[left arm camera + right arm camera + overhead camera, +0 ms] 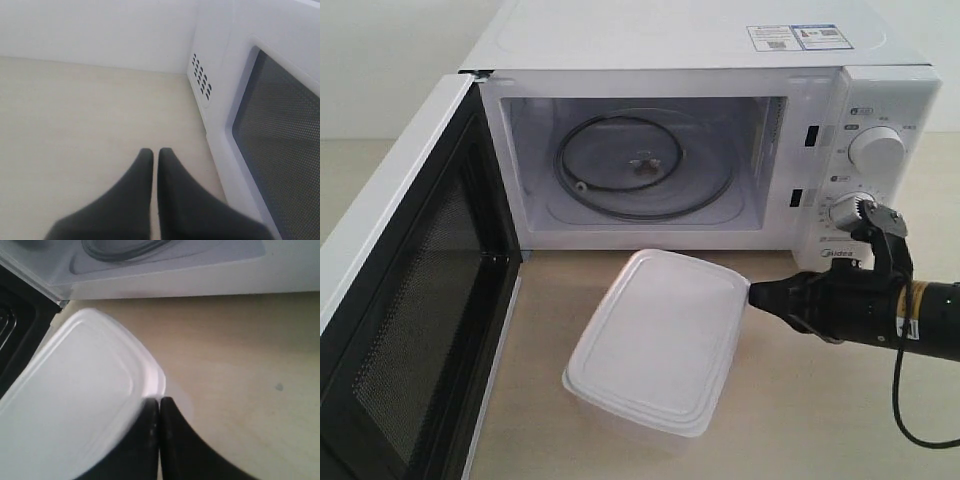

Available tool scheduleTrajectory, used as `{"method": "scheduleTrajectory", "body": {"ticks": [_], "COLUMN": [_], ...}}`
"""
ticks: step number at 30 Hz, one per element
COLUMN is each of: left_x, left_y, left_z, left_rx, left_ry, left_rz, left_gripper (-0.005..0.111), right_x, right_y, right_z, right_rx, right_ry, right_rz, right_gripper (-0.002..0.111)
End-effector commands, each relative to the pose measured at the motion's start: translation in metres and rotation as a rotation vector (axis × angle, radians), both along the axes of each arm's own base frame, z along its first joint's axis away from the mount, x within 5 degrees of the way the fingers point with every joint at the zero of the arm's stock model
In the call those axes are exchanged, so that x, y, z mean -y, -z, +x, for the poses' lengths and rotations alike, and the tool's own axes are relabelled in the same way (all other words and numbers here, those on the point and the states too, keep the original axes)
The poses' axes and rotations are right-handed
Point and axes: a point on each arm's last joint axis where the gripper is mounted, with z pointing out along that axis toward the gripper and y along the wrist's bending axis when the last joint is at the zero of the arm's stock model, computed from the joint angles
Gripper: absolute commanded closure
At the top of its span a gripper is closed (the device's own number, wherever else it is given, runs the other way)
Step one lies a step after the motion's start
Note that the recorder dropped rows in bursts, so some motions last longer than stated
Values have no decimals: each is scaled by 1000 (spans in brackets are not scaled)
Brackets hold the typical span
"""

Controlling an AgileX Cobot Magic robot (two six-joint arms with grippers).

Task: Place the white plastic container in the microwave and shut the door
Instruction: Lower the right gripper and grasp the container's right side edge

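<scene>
**Lidded container on the counter in front of the open microwave**

The white plastic container (pixel 658 340) is set flat, lid up, at lower centre of the exterior view. Its long axis runs from lower left up towards the microwave (pixel 720 60), slightly skewed.

A pale wooden counter (pixel 800 420) carries everything, and a plain light wall is seen behind.

A strip of bare counter is left between the container and the cavity, where a glass turntable (pixel 645 165) lies. The door (pixel 410 300) is swung wide at the left, near the container's left edge.

The right fingers (pixel 760 294) are pressed together, empty, their tip touching the container's right corner. The left fingers (pixel 167 162) are closed too, nothing held, above bare counter beside the door.
</scene>
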Motion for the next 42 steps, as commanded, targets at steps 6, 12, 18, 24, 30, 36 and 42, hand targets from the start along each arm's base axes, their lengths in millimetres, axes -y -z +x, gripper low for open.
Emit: {"method": "scheduleTrajectory", "body": {"ticks": [6,12,18,24,30,36,42], "left_x": [0,0,0,0,0,0,0], "left_y": [1,1,1,1,1,1,1], "left_z": [0,0,0,0,0,0,0], "left_rx": [-1,-1,-1,-1,-1,-1,-1], "left_ry": [-2,-2,-2,-2,-2,-2,-2], "left_rz": [-3,-3,-3,-3,-3,-3,-3], "left_gripper": [102,102,102,102,102,102,102], "right_x": [-24,-22,-15,-13,-17,-17,-24], "right_y": [-6,-5,-6,1,1,0,3], "right_z": [18,7,-31,-60,-66,-63,-51], "right_rx": [2,77,126,49,-154,-243,-440], "right_ry": [-84,-81,-16,-50,-21,27,-11], "right_rz": [70,48,142,141,284,356,356], "right_gripper": [109,109,109,109,109,100,67]}}
